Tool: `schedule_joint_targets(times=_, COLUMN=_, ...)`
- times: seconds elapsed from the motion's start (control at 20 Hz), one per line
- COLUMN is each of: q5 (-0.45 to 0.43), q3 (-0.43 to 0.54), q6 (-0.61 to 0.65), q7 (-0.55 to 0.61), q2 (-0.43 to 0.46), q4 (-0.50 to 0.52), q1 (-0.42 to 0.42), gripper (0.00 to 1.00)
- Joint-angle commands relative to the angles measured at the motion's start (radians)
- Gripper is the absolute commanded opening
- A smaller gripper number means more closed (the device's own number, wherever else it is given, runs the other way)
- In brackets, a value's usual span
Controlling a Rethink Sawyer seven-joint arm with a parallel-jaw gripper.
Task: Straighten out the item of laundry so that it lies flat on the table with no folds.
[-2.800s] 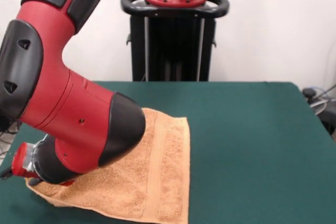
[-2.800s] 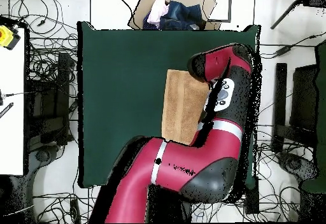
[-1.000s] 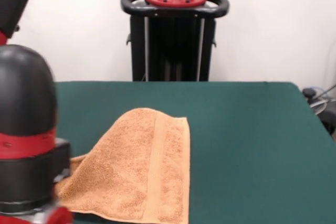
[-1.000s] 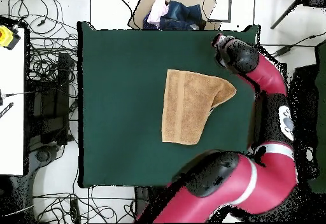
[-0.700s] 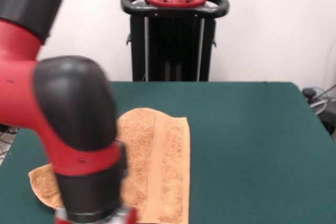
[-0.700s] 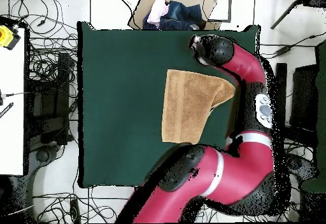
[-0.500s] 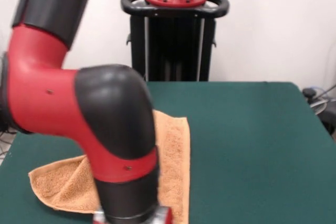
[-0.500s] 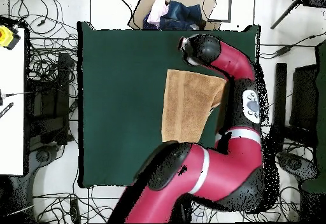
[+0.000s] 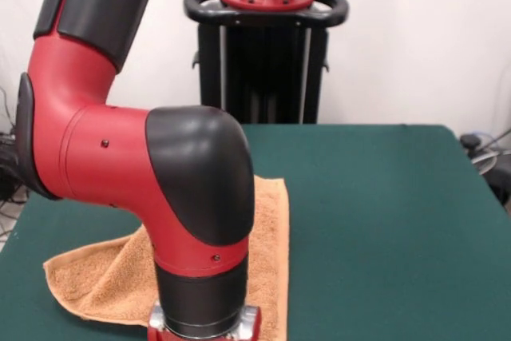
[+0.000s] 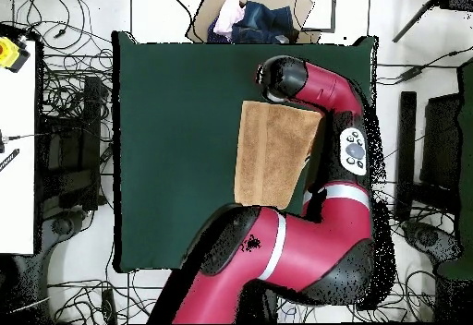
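Observation:
The item of laundry is an orange-tan towel (image 10: 266, 146) lying on the green table (image 10: 175, 137), right of its middle in the overhead view. In the front view the towel (image 9: 270, 253) shows on both sides of the arm. Its left corner (image 9: 84, 277) is drawn out and doubled over in a loose fold. The arm's black wrist covers the towel's middle there and runs off the bottom edge. From above, the gripper (image 10: 274, 79) sits under the wrist at the towel's top edge, so its state is hidden. The arm covers the towel's right edge.
A cardboard box of clothes (image 10: 251, 15) stands beyond the table's top edge in the overhead view. Cables lie on the floor on both sides. The black pedestal (image 9: 265, 53) rises behind the table. Bare green cloth (image 9: 383, 221) spreads right of the towel.
The arm has swung from the table's right edge leftward over the towel's top edge in the overhead view. The towel's corner now lies pulled out to the side with a fold.

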Motion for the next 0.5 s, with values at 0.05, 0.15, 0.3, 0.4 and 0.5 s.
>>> schedule_joint_targets(times=0.05, q5=-0.058, q3=-0.050, q6=0.119, q7=0.067, q2=0.029, q4=0.097, q1=0.003, gripper=1.00)
schedule_joint_targets(times=0.15, q5=-0.063, q3=-0.054, q6=0.130, q7=0.069, q2=0.031, q4=0.110, q1=0.006, gripper=1.00)
schedule_joint_targets(times=0.3, q5=-0.073, q3=-0.062, q6=0.136, q7=0.080, q2=0.042, q4=0.124, q1=0.013, gripper=1.00)
schedule_joint_targets(times=0.4, q5=-0.084, q3=-0.060, q6=0.127, q7=0.071, q2=0.042, q4=0.144, q1=0.014, gripper=1.00)
schedule_joint_targets(times=0.5, q5=-0.089, q3=-0.050, q6=0.102, q7=0.064, q2=0.040, q4=0.166, q1=0.008, gripper=1.00)
